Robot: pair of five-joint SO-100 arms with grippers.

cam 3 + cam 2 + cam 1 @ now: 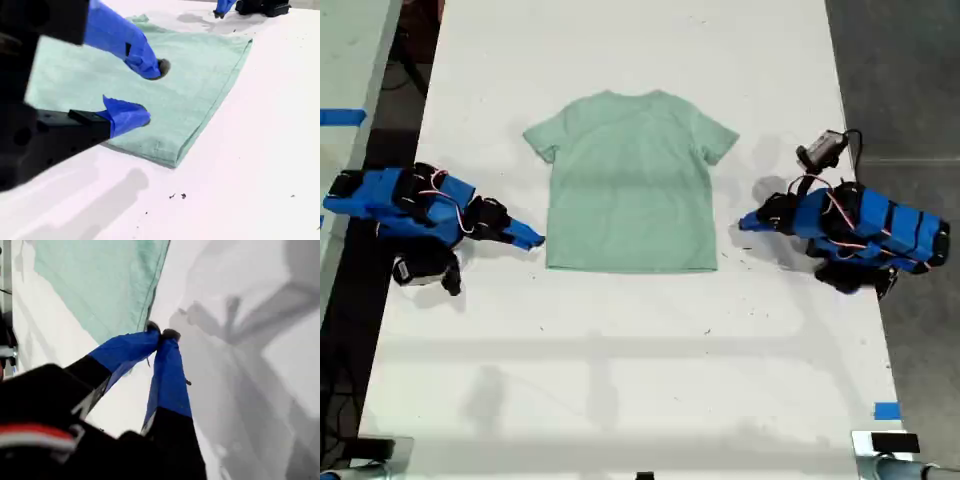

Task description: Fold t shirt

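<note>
The pale mint-green t shirt (632, 185) lies flat and spread out on the white table, neck towards the far end. My first gripper (744, 223) is at the exterior view's right, a small gap from the shirt's side edge near the bottom corner. Its jaws are shut with nothing in them (161, 333), and the shirt's corner (100, 280) shows just past the tips. My second gripper (532, 240) is at the exterior view's left, right at the shirt's other side edge. It is open (150, 95), one finger above the other over the cloth (190, 85). The first gripper (221, 7) shows beyond the far corner.
The white table (620, 380) runs on bare and shadowed below the shirt's hem. A blue tape mark (886, 410) sits near the exterior view's lower right corner, another (342, 117) on the neighbouring surface at its left. Dark specks (177, 196) lie by the shirt's near corner.
</note>
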